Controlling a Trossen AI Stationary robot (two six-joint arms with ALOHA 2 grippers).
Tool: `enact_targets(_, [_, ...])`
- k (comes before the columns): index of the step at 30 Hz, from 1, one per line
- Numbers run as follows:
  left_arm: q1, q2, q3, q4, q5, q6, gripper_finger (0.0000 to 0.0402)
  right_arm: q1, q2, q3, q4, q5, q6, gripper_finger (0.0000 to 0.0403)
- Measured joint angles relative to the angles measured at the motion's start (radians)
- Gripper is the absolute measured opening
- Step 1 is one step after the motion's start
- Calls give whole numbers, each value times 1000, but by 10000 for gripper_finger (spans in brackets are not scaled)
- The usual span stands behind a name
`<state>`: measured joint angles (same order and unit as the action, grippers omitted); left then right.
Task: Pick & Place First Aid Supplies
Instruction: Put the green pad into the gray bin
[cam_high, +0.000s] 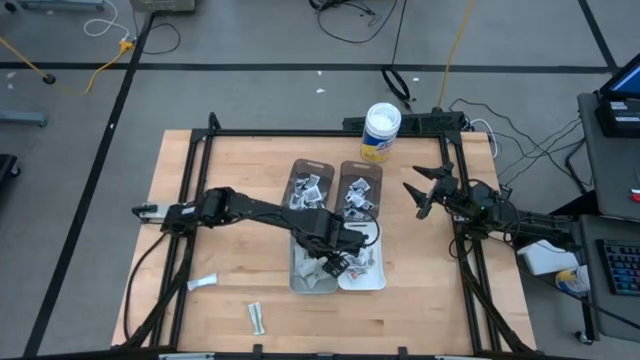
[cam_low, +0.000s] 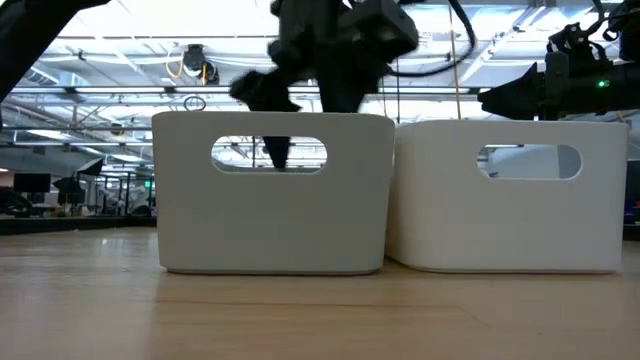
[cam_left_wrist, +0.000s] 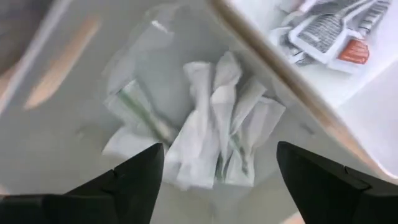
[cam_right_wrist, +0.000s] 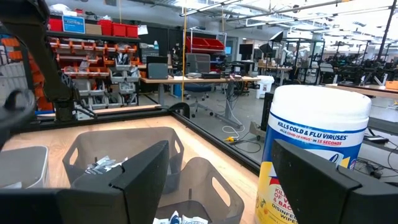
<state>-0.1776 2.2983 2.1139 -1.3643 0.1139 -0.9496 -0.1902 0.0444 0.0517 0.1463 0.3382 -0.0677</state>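
Table: pale wood-grain top, rectangular, edged by a black metal frame.

Bins: four rectangular containers with rounded corners stand in a two-by-two block at the table's centre. The two far ones are translucent grey bins, each holding loose packets. Of the near pair, the grey bin and the white bin stand side by side, walls touching; the low view shows smooth matte plastic with an oval handle slot in each end wall.

First aid supplies: small flat sealed packets, white to silver-grey. A crumpled heap of long pale wrapped strips, some with a green stripe, lies on the floor of the near grey bin. Packets with printed text and a red corner lie in the adjoining white bin. A white packet and a pair of pale strips lie loose on the wood near the table's near-left corner.

Left gripper: dark, over the near bins; fingers spread wide above the strip heap, holding nothing.

Right gripper: raised at the table's right side, fingers spread, empty.

Wipes tub: white cylinder with yellow label, upright at the far edge.
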Motion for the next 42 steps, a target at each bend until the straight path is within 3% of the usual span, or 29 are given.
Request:
enact_targets(10, [24, -83, -9, -101, -43, -248, 308, 0, 0, 0, 0, 0, 0, 279])
enact_targets(21, [27, -250, -208, -99, -46, -440, 307, 0, 0, 0, 0, 0, 0, 279])
enact_targets(29, [-121, -286, -278, -96, -67, -683, 310, 0, 0, 0, 0, 0, 0, 279])
enact_targets(42, [-375, -289, -300, -64, 25, -1080, 310, 0, 0, 0, 0, 0, 0, 279])
